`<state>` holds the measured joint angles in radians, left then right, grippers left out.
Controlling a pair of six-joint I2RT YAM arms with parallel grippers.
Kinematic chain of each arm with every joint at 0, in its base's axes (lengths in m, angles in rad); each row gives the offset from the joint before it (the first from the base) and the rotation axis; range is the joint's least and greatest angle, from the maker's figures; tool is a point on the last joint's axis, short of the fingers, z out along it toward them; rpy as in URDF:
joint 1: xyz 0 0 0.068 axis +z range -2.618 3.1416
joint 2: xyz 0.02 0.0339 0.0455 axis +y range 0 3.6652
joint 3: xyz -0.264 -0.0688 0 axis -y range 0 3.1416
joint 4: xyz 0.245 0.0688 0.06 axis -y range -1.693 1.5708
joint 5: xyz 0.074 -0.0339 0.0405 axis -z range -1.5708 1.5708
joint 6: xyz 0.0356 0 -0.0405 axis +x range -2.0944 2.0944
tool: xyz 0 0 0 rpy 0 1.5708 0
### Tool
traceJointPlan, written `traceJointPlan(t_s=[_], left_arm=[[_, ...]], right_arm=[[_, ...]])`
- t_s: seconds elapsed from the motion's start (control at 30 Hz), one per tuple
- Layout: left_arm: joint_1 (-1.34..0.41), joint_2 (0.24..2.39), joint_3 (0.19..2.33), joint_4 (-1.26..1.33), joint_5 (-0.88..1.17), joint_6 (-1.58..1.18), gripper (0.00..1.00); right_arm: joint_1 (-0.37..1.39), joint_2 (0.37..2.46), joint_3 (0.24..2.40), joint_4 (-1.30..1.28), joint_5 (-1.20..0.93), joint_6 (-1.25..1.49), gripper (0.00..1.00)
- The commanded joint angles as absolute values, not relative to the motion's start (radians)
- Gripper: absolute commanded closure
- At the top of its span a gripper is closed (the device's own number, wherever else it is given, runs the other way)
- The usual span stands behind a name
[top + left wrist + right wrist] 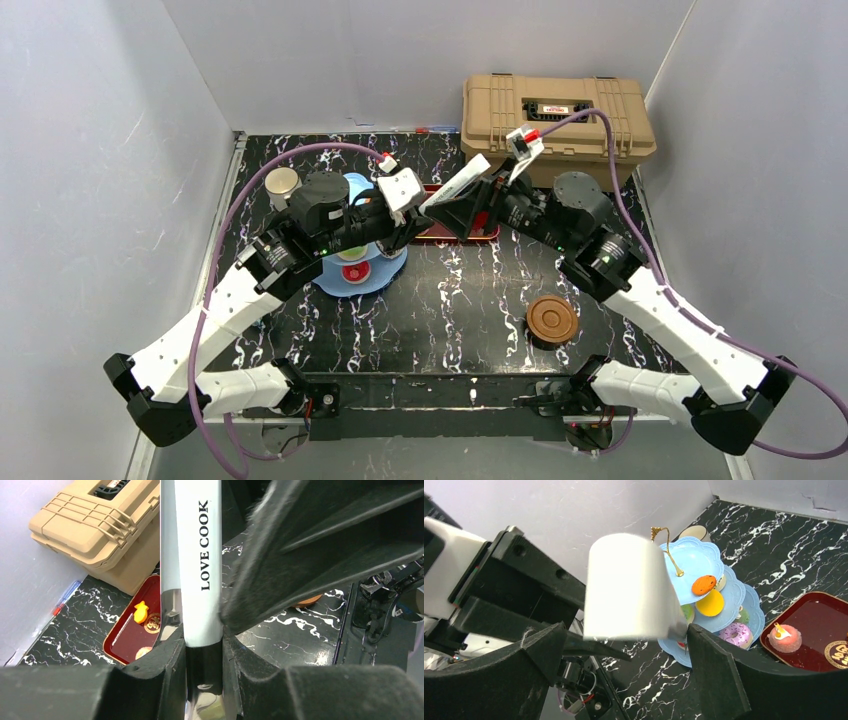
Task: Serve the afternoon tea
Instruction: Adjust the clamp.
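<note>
Hand-over point above the tea table: the left pincer point(202, 650) is closed down narrow on the tongs point(200, 555), both pads against the handle low on the white "LOVE COOK" sleeve, w/ most of the tool sticking out ahead of it. The right pincer point(624, 630) is spread as wide as it goes and holds nothing; the tongs' white end sits between its fingers point(724, 680), contact unclear. The blue three-tier stand point(704, 580), loaded w/ donuts point(735, 634), is just beyond that white end from the right pincer and below/behind the left pincer's wrist. A pink cake point(785, 635) waits on the dark red tray point(824, 600), under and slightly left of the right pincer. A brown saucer point(552, 320) lies well back toward the right arm's base, and a beige cup point(283, 183) sits past the stand's far side. Risks, as judged: the left grip is one narrow pinch on a long lever, so any bump may pivot or drop the tool. The right fingers bracket the end closely, so pulling away off-axis could snag it. The stand is close, so a swing of the tongs might clip its gold loop and tip the tiers. Squeezed this hard, the tongs may not open enough for the cake.
</note>
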<state>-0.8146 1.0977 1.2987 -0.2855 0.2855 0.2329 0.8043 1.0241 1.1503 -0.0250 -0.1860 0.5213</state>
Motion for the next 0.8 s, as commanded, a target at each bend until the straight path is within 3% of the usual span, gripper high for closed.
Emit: traceJointPlan(t_s=[0.0, 0.17, 0.37, 0.57, 0.77], left_arm=[[-0.814, 1.075, 1.306, -0.253, 0.321, 0.255, 0.85], [-0.814, 1.071, 1.303, -0.258, 0.325, 0.275, 0.86], [-0.813, 1.064, 1.291, -0.255, 0.326, 0.298, 0.87], [-0.814, 1.062, 1.281, -0.255, 0.343, 0.346, 0.85], [-0.814, 1.082, 1.316, -0.261, 0.311, 0.377, 0.61]], right_arm=[[0.803, 1.075, 1.225, 0.023, -0.187, 0.587, 0.01], [0.802, 1.106, 1.242, 0.025, -0.147, 0.621, 0.02], [0.802, 1.134, 1.255, 0.026, -0.165, 0.643, 0.10], [0.802, 1.146, 1.256, 0.011, -0.169, 0.656, 0.28], [0.802, 1.132, 1.230, 0.002, -0.088, 0.647, 0.45]])
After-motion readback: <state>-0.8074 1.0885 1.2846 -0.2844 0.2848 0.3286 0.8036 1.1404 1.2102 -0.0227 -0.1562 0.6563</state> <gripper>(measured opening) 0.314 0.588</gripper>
